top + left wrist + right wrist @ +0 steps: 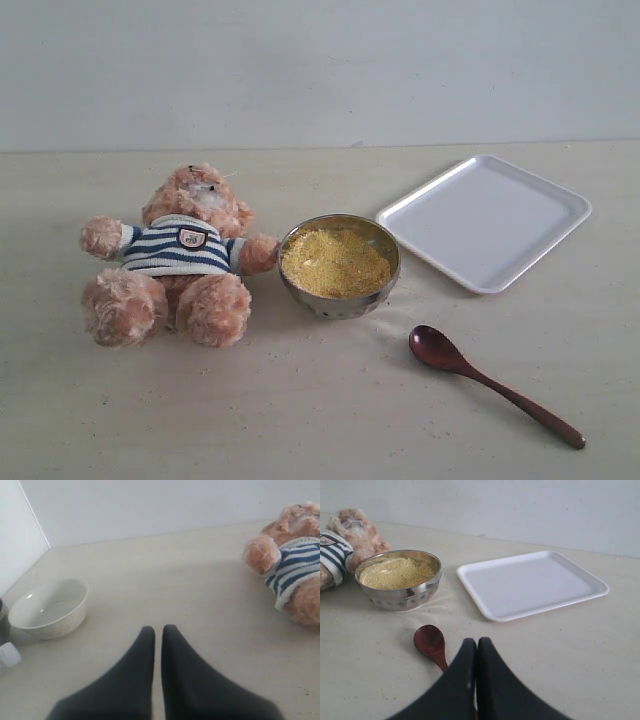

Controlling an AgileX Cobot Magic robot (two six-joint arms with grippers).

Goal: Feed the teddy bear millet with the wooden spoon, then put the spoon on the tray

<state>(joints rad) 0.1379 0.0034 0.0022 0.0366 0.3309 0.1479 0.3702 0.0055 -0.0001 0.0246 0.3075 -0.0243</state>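
The teddy bear [175, 262] sits on the table in its striped sweater, facing the camera of the exterior view. Beside its paw stands the steel bowl [340, 300] heaped with yellow millet [335, 262]. The white tray [485, 220] lies behind and right of the bowl, with nothing on it. The wooden spoon [480, 375] lies flat on the table in front of the tray. Neither gripper shows in the exterior view. My right gripper [477, 641] is shut and holds nothing; the spoon [430, 642] runs under its fingers. My left gripper [158, 629] is shut on nothing, off to the side of the bear [295, 565].
An empty white ceramic bowl [50, 607] stands near the left arm, with a small white-capped bottle [9, 655] and a dark object beside it. A pale wall runs along the table's back edge. Stray grains dot the table near the spoon.
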